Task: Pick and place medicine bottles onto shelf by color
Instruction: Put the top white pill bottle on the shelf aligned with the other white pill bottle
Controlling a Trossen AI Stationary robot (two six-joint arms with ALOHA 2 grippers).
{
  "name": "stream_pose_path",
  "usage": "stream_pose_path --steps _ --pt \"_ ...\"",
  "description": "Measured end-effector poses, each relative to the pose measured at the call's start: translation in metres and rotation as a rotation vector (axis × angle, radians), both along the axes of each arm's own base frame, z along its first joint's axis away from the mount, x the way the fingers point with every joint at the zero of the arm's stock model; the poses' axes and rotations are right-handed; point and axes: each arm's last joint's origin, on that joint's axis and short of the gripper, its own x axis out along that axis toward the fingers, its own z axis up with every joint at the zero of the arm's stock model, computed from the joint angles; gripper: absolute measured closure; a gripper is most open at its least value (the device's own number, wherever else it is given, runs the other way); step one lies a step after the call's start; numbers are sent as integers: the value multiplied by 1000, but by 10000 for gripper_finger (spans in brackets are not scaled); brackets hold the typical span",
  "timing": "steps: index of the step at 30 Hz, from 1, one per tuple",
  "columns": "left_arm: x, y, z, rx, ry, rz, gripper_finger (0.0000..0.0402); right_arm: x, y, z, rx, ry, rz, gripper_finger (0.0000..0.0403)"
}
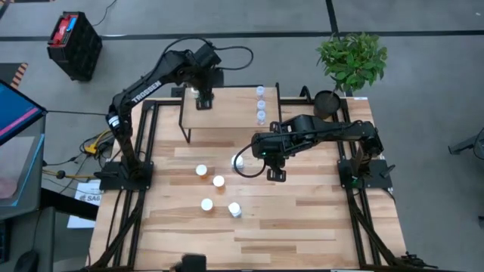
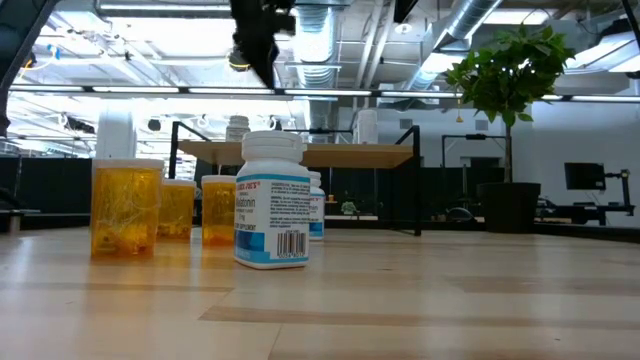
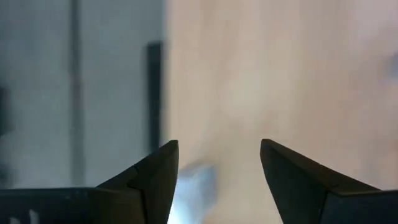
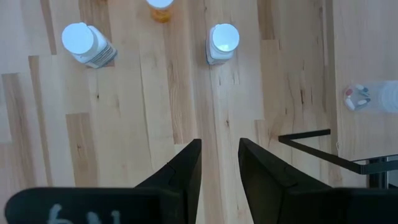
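Medicine bottles: three clear ones [image 1: 261,104] line the shelf's [image 1: 227,125] right end; a white one [image 1: 204,100] sits at its left end, w/ the left gripper [image 1: 205,94] directly over it, jaws parted, nothing held. Others [image 1: 218,181] wait on the table. Right gripper [image 1: 274,172] hovers nearby, jaws nearly closed, empty. Risk: the left fingers could clip and topple the placed bottle on lifting off.

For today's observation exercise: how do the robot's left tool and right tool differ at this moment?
1. The left tool hangs over the shelf; the right tool hangs over the bare tabletop.
2. The left tool's fingers stand apart, a white bottle showing between them; the right tool's are nearly together with nothing between.
Shared: dark, two-fingered, pointing downward.
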Motion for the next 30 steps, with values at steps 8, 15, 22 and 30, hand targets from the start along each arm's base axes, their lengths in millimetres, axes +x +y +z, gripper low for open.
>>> stream_pose_path --steps 8,15,22,30 --pt "13 -56 -3 -289 29 -91 187 -10 10 5 89 4 100 276" --pt "25 -92 -5 -369 42 -136 187 -94 35 21 158 -26 123 276" --pt "38 -126 -5 -380 24 -213 187 -167 59 18 221 -248 -51 276" --pt "58 -154 1 -317 -121 -254 187 -188 87 -4 259 -444 -127 276"
